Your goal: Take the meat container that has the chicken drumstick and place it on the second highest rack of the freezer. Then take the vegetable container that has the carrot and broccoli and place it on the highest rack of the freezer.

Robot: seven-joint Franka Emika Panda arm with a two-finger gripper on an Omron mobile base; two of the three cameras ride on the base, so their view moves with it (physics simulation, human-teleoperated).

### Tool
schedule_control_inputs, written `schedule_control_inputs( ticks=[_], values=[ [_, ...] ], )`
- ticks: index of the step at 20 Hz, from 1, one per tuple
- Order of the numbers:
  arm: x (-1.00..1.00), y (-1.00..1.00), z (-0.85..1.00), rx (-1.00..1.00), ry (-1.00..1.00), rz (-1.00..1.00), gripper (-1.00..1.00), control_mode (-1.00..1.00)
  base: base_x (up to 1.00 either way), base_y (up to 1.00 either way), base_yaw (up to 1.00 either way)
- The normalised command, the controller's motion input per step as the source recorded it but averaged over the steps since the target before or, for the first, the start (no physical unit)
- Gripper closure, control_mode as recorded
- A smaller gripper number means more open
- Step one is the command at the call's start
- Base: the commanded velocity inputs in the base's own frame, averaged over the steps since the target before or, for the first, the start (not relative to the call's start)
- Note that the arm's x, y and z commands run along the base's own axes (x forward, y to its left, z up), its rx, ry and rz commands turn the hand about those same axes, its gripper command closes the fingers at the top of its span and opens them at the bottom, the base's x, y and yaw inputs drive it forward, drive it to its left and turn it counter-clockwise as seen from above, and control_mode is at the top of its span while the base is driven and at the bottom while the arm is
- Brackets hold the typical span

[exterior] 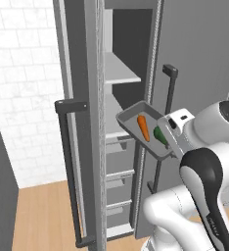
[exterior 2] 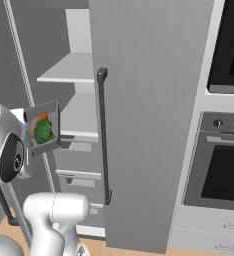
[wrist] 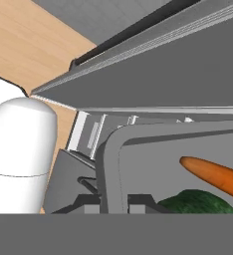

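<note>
My gripper point(exterior: 168, 146) is shut on the near rim of the vegetable container point(exterior: 132, 117), a grey tray held tilted in front of the open freezer point(exterior: 82, 59). In the tray lie the carrot point(exterior: 143, 127) and, nearer the hand, the broccoli point(exterior: 160, 136). The right base view shows the vegetable container point(exterior 2: 51, 111) steeply tipped, with broccoli point(exterior 2: 44, 131) below carrot point(exterior 2: 41, 119). In the hand view the tray rim point(wrist: 111, 164) runs up from the gripper point(wrist: 111, 203), beside carrot point(wrist: 213, 177) and broccoli point(wrist: 195, 201). The highest rack point(exterior: 119, 73) is well above the tray; the second highest rack point(exterior 2: 81, 127) is about level with it. The meat container and chicken drumstick are out of view.
The freezer's open left door with its dark bar handle point(exterior: 67, 166) stands close on the tray's left. The right door and its handle point(exterior 2: 103, 135) are close on the other side. Grey drawers point(exterior: 119, 164) sit under the shelves. Black built-in ovens point(exterior 2: 224, 165) are at the right.
</note>
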Motion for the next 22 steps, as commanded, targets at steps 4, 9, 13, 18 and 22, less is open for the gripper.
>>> schedule_control_inputs(
  ticks=[4, 9, 13, 18, 22],
  values=[
    [0.00, 0.00, 0.00, 0.00, 0.00, 0.00, 1.00, 1.00, 0.08, 0.11, -0.03],
    [0.07, -0.01, 0.04, 0.00, -0.04, 0.00, 1.00, -1.00, 0.07, -0.01, 0.00],
    [0.18, 0.00, 0.15, 0.00, -0.08, 0.00, 1.00, -1.00, 0.00, 0.00, 0.00],
    [0.00, 0.00, 0.42, 0.05, -0.10, -0.01, 1.00, -1.00, 0.00, 0.00, 0.00],
    [0.13, 0.00, 0.71, 0.14, -0.02, -0.05, 1.00, -1.00, 0.00, 0.00, 0.00]
  ],
)
